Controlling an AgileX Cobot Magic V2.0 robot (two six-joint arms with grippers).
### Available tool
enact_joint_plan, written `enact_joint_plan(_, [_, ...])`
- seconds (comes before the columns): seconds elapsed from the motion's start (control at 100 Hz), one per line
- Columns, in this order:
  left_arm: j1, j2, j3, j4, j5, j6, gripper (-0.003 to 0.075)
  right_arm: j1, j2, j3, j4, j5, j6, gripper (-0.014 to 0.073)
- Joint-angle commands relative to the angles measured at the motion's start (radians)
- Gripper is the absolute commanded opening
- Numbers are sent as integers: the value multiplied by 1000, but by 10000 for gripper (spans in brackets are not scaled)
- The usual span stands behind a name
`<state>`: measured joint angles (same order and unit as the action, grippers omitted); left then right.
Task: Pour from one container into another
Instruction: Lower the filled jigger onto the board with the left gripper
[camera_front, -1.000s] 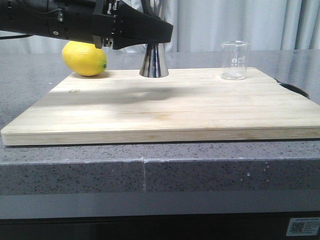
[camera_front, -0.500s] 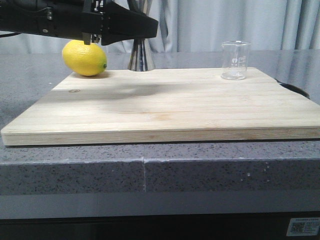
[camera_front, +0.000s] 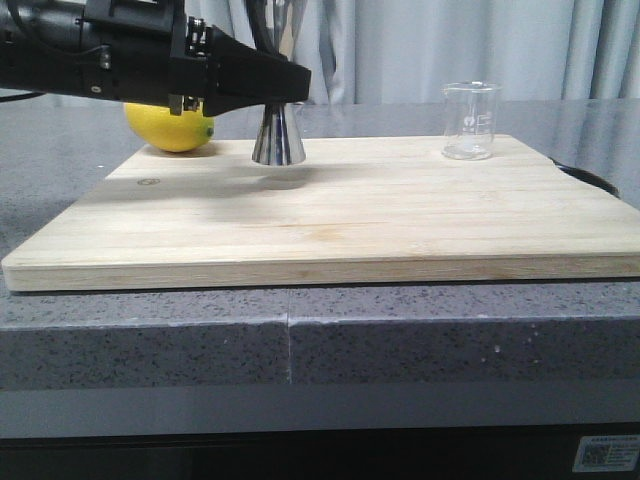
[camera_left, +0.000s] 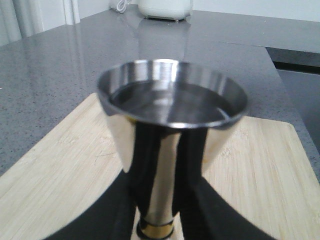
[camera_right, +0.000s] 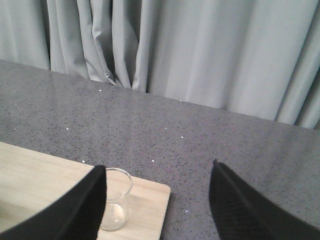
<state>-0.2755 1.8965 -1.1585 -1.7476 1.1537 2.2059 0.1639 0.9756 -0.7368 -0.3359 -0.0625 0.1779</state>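
We start with the glass beaker (camera_front: 470, 121), which stands upright near the far right corner of the wooden board (camera_front: 330, 215), clear and apparently empty or nearly so. We judge it light, rigid and brittle, with smooth walls that give little friction, so we would take it around the mid-wall, below the lip, with a gentle squeeze (too high and the pouring lip gets in the way; too hard and thin glass may crack). In the right wrist view the beaker (camera_right: 116, 206) sits just beside one finger of the right gripper (camera_right: 160, 205), whose jaws are spread wide with nothing between them.

The steel jigger (camera_front: 279, 135) is the sturdier piece: stiff, polished, slippery, and narrowest at its gold-banded waist. The left gripper (camera_front: 275, 85) is clamped on it there, and the left wrist view shows the jigger (camera_left: 172, 125) held upright, its upper cup facing the camera. From the front its base looks at or barely above the board; we cannot tell whether it touches.

Behind the arm, a lemon (camera_front: 170, 130) rests at the board's far left edge, on the wood.
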Motion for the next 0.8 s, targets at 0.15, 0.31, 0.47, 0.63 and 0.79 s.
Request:
enact_joint_plan(0.15, [19,-38,-28,-79,116,6,167,-1,-19,-20,3,-63,-1,407])
enact_joint_plan(0.31, [36,-38,-28,-79,116,6,167,-1,-19,-20,3,-63,-1,407])
enact_joint_plan(0.47, [36,-38,-28,-77,116,6,167,-1,-19,-20,3,-63,-1,407])
enact_joint_plan(0.63, [36,-38,-28,-73,116,6,167,-1,-19,-20,3,-63,-1,407])
enact_joint_plan(0.79, [36,-38,-28,-68,116,6,167,-1,-19,-20,3,-63,-1,407])
